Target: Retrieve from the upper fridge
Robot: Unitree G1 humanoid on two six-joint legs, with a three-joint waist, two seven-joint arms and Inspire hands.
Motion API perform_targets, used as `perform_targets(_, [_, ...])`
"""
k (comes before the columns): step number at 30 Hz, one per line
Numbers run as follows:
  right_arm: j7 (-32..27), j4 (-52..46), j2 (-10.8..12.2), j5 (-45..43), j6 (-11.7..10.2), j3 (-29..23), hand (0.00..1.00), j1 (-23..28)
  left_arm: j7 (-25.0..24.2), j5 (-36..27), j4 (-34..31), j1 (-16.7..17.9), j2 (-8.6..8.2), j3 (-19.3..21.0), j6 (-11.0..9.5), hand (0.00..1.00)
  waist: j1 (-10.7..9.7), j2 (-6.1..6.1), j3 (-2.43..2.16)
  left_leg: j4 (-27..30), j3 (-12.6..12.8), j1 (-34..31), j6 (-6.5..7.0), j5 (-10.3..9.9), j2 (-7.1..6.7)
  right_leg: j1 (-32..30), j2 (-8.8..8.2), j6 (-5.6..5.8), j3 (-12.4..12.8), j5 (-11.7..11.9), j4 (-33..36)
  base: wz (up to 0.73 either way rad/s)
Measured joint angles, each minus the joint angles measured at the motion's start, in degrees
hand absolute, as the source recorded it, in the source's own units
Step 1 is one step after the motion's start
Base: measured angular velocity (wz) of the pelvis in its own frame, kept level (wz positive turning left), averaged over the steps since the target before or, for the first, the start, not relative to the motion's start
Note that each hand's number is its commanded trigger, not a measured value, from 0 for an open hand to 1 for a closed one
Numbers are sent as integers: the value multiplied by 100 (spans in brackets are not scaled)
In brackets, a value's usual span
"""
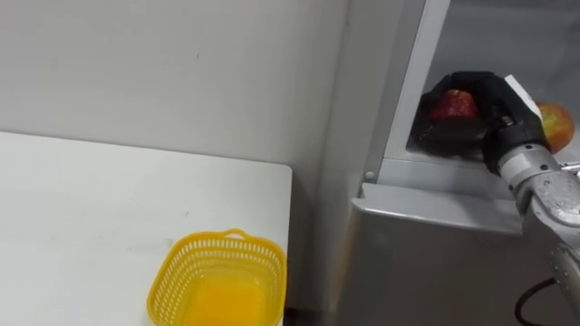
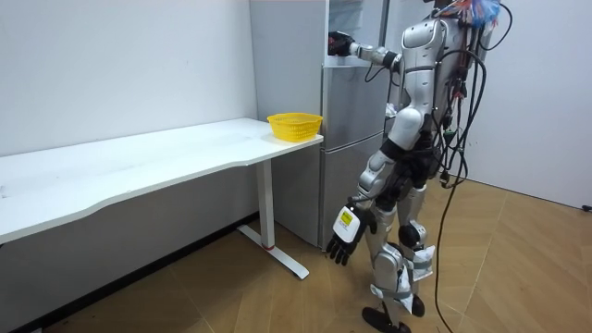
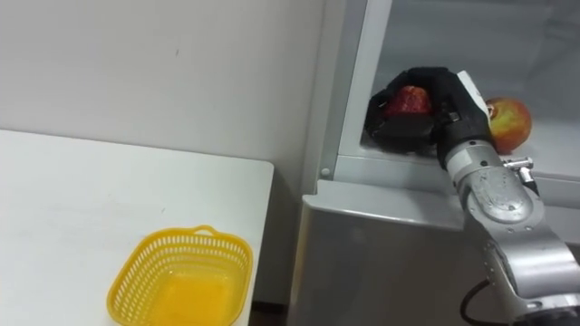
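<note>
Red apple (image 1: 452, 105) sits in the upper fridge compartment, at about 2 o'clock in the eye views, inside the grip of the right hand (image 1: 494, 107). The black fingers (image 3: 426, 80) curl over the top of the fruit and the thumb closes from below, so the hand is clamped round it. Whether the fruit rests on the shelf or is lifted clear of it cannot be told. At 3 o'clock from the red apple, just beyond the back of the hand, a second apple (image 3: 507, 124) (yellow with a red blush) lies on the same shelf.

The grey fridge (image 2: 347, 139) stands against the wall with its upper compartment open and its lower door shut. At its 9 o'clock side is a white table (image 1: 91, 208), whose corner comes close to the fridge wall. A yellow plastic basket (image 1: 227, 241) sits on that corner, at about 7 o'clock in the eye views, well apart from the hand.

In the room view the robot stands upright on the wooden floor (image 2: 518, 268) facing the fridge, its right arm raised to shoulder height and reaching into the compartment. The left hand (image 2: 345, 236) hangs low beside its thigh, at 6 o'clock from the shoulder, fingers loose and spread, holding nothing.
</note>
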Motion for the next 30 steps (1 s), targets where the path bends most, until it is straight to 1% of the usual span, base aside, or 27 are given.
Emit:
perform_targets(3, [-78, -97, 31, -153, 13, -4, 100, 2, 0, 0, -1, 9, -1, -2, 3, 0, -2, 8, -5, 1, 2, -2, 0, 0, -1, -2, 1, 0, 4, 0, 0, 0])
perform_targets(5, [-166, -260, 51, -247, 125, -4, 100, 23, 0, 0, -5, 12, -12, 2, 4, 0, -4, 28, -21, 1, -1, -20, 0, 0, -1, -26, 1, 0, 8, 0, 1, 0])
perform_targets(6, [-225, -355, 73, -285, 183, -4, 100, 23, 1, 0, -6, 7, -18, 2, 2, 0, -14, 49, -36, 4, -1, -58, 0, 0, -1, -65, 2, 0, 26, 0, 4, 0])
perform_targets(8, [-277, -465, 98, -377, 221, -1, 100, 34, 16, -7, -6, 4, -18, 3, 0, 0, -21, 75, -41, 20, 0, -57, 0, 0, -2, -87, 6, -2, 92, 1, -1, 0])
perform_targets(10, [-548, -825, 138, -490, 232, -3, 100, 277, 47, -131, 1, 14, -18, -4, -30, 0, -17, 106, -40, 9, -1, -3, 0, 1, -5, -49, 12, -1, 151, 1, -5, 0])
perform_targets(13, [-865, -1455, 170, -497, 236, -2, 100, 662, 140, -318, 80, 27, -13, -4, -118, 0, -13, 119, -32, -19, -1, 9, 0, 1, -4, -48, 21, -1, 192, 1, -17, 0])
perform_targets(15, [-1012, -1676, 233, -536, 236, -1, 100, 795, 180, -461, 109, 29, -13, -4, -130, 0, -27, 126, -29, -43, 1, 22, 0, 1, -2, -48, 26, -1, 202, 1, -17, 0])
perform_targets(18, [-1276, -2005, 363, -880, 238, -2, 100, 940, 252, -617, 109, 81, -25, -6, -261, 0, -49, 144, -13, -83, 3, 25, -2, 3, -5, -64, 28, -1, 219, 1, -17, 0])
perform_targets(19, [-1348, -2174, 390, -1105, 238, 0, 100, 985, 280, -635, 114, 88, -28, -8, -321, 0, -79, 149, -1, -84, -1, 19, -1, 3, -6, -70, 28, -1, 220, 1, -17, 0])
perform_targets(21, [-1471, -2364, 401, -1320, 237, 0, 100, 1010, 313, -681, 122, 124, -27, -18, -371, 0, -108, 153, 3, -84, -3, 15, -1, 3, -6, -73, 29, -1, 221, 1, -17, 0])
perform_targets(24, [-1693, -2747, 411, -1498, 190, 2, 100, 1024, 392, -685, 186, 164, -28, -207, -376, 0, -157, 169, 16, -85, -3, 24, -1, 3, -5, -71, 32, -1, 238, 1, -18, 0])
perform_targets(26, [-1764, -2995, 454, -1682, 143, 2, 100, 1065, 391, -688, 186, 168, -31, -294, -416, 0, -167, 182, 26, -88, -2, 25, -1, 3, -4, -71, 34, -1, 238, 1, -20, 0])
perform_targets(27, [-1802, -3140, 501, -1843, 76, 2, 100, 1109, 395, -684, 185, 160, -29, -350, -476, 0, -170, 188, 30, -88, 4, 24, -1, 3, -2, -72, 35, -1, 235, 1, -20, 0])
perform_targets(29, [-1841, -3343, 591, -2037, 23, 0, 100, 1174, 408, -695, 201, 150, -29, -393, -592, 0, -194, 199, 37, -88, 5, 23, -1, 3, 0, -72, 37, -1, 228, 1, -21, 0])
perform_targets(30, [-1914, -3448, 650, -2114, -68, -1, 100, 1245, 411, -725, 268, 143, -31, -407, -647, 0, -204, 208, 43, -87, 6, 22, -1, 3, 1, -71, 37, -1, 226, 1, -21, 0])
